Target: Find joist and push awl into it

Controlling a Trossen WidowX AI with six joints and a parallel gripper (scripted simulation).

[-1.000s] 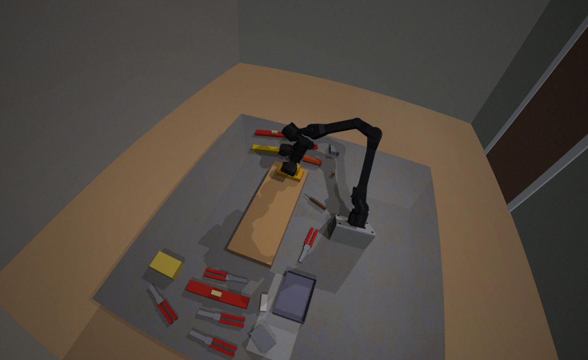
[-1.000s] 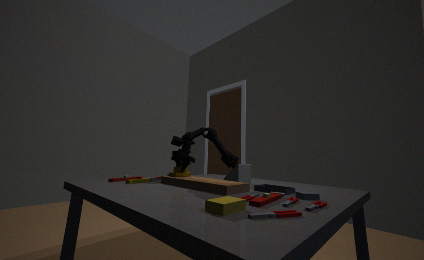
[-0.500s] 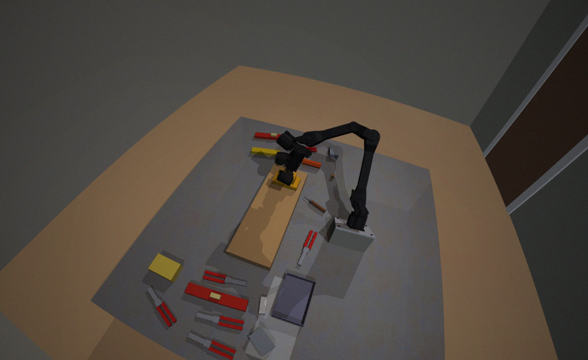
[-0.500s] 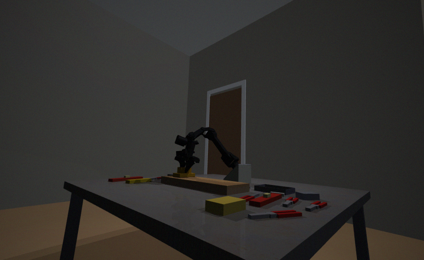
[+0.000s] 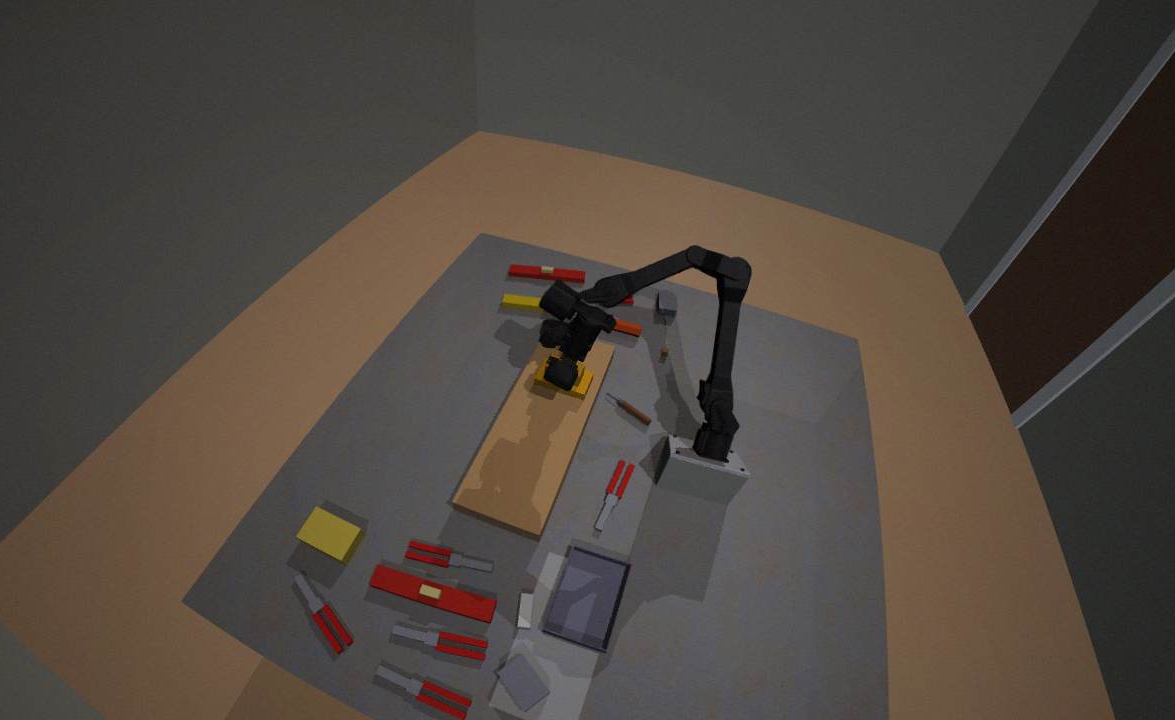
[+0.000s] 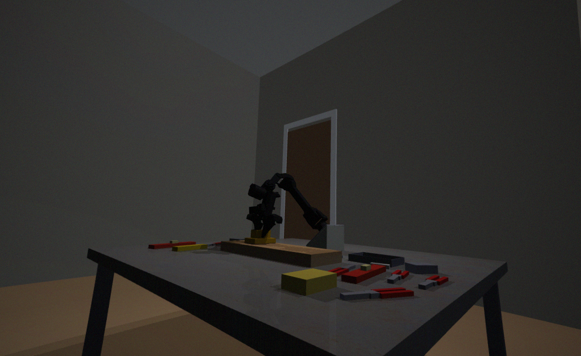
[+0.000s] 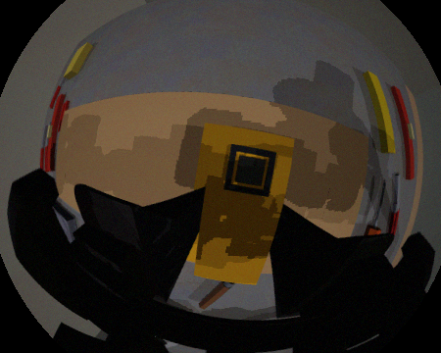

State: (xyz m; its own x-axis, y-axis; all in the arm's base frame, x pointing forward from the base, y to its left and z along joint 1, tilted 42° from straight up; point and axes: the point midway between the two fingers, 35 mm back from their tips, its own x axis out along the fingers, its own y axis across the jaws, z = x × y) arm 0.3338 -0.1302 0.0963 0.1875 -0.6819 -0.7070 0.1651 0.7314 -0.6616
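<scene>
My gripper point(image 5: 561, 368) point(image 6: 263, 230) point(image 7: 239, 196) is shut on the yellow stud finder point(image 5: 578, 383) point(image 6: 260, 240) point(image 7: 243, 203). The stud finder rests flat on the far end of the long wooden floor panel point(image 5: 512, 453) point(image 6: 292, 253) point(image 7: 129, 137). Its dark square window point(image 7: 250, 169) shows no light. The awl point(image 5: 629, 409), with a brown handle, lies on the table right of the panel. Its handle shows in the wrist view point(image 7: 216, 294). The dark grey tray point(image 5: 586, 597) point(image 6: 375, 258) stands near the table's front, past the panel's near end.
Red and yellow levels point(image 5: 545, 272) point(image 5: 519, 301) lie behind the panel. Red-handled pliers point(image 5: 613, 490) lie beside the robot base point(image 5: 703, 470). A yellow block point(image 5: 329, 533) point(image 6: 308, 280), a red level point(image 5: 431, 591) and several pliers lie at the front left.
</scene>
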